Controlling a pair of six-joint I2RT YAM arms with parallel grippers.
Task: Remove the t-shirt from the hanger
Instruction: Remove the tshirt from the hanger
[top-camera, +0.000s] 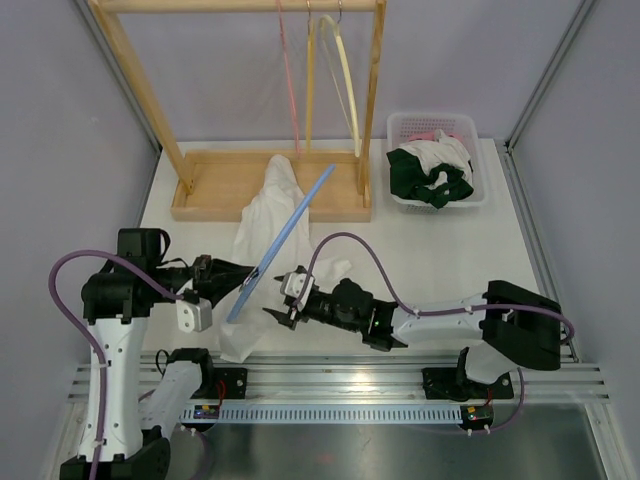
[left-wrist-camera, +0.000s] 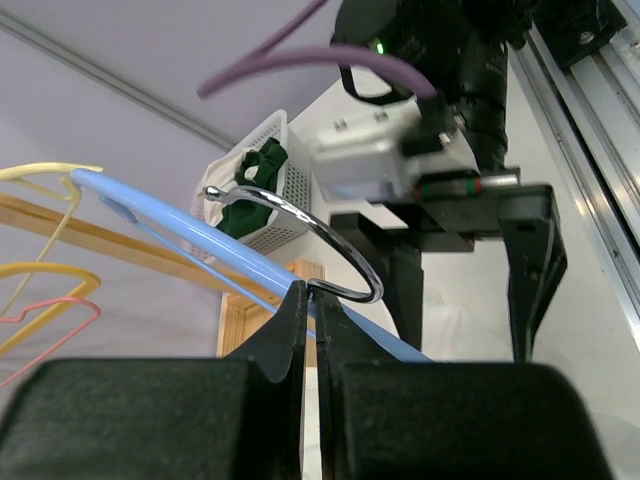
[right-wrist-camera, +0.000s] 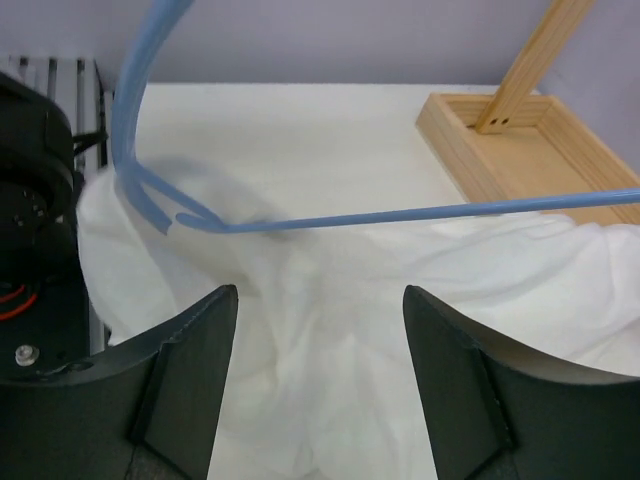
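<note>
Left wrist view: left gripper (left-wrist-camera: 310, 300) pinches the metal hook (left-wrist-camera: 330, 232) of the light-blue plastic hanger (left-wrist-camera: 190, 232); right gripper (right-wrist-camera: 318, 298) gapes empty above the white t-shirt (right-wrist-camera: 330, 390).

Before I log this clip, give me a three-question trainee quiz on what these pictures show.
1. True or false: the left gripper is shut on the metal hook of the blue hanger.
2. Which describes the right gripper? A. open above the white t-shirt; B. shut on the t-shirt; C. shut on the hanger.
3. Fill in: the white basket right of the wooden rack holds dark green and ____ clothes.
Key: 1 true; 2 A; 3 white.
</note>
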